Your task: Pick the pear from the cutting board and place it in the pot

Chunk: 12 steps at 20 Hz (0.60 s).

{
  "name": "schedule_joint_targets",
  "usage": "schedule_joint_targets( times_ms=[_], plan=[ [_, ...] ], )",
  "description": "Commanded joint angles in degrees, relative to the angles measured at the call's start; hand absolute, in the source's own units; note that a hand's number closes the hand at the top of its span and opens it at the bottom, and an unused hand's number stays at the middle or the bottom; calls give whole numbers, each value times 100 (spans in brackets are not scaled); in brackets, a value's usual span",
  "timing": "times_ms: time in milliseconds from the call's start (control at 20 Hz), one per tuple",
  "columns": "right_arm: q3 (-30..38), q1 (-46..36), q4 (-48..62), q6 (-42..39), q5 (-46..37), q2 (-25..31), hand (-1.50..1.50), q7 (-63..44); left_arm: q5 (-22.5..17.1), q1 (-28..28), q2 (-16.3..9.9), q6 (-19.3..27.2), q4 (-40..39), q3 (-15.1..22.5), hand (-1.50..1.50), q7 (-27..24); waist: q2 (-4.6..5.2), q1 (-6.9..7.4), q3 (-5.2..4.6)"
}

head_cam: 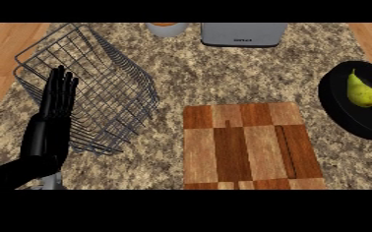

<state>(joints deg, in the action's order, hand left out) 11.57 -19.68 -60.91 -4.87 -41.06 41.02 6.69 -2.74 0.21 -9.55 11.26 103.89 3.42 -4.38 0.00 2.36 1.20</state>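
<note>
Nearest, at the left edge, the left hand (pixel 56 96) rises from its grey and black forearm with fingers straight and close together, pointing away from the robot, holding nothing. It rests in front of the wire rack (pixel 94 86), overlapping the rack's left side in the view. The right hand does not show anywhere.

At the near middle and right lies the cutting board (pixel 247 145), a block of light and dark wooden strips, flat on the speckled stone counter (pixel 218 73). Its top carries nothing. The wire rack sits to its left, tilted, with its near right corner close to the board's far left corner but apart from it.

Farther right, cut by the picture's edge, is the dark pot (pixel 335 108). The pear (pixel 359 91), yellow-green with its stem pointing to the far side, lies inside it, well apart from the left hand.

At the far edge stand a grey appliance (pixel 243 34), only its lower part showing, and just to its left a pale round container (pixel 166 28) with something orange in it.
</note>
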Motion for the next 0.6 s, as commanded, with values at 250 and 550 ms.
schedule_joint_targets(
  times_ms=[250,550],
  plan=[
    [506,-628,1545,-297,820,-199,-150,1443,76,351,398,-44,-653,398,0,27,92,-106,-97],
    [1731,-1367,1982,-609,2327,-634,-150,1751,88,25,398,21,-670,252,0,240,119,-225,-90]
  ],
)
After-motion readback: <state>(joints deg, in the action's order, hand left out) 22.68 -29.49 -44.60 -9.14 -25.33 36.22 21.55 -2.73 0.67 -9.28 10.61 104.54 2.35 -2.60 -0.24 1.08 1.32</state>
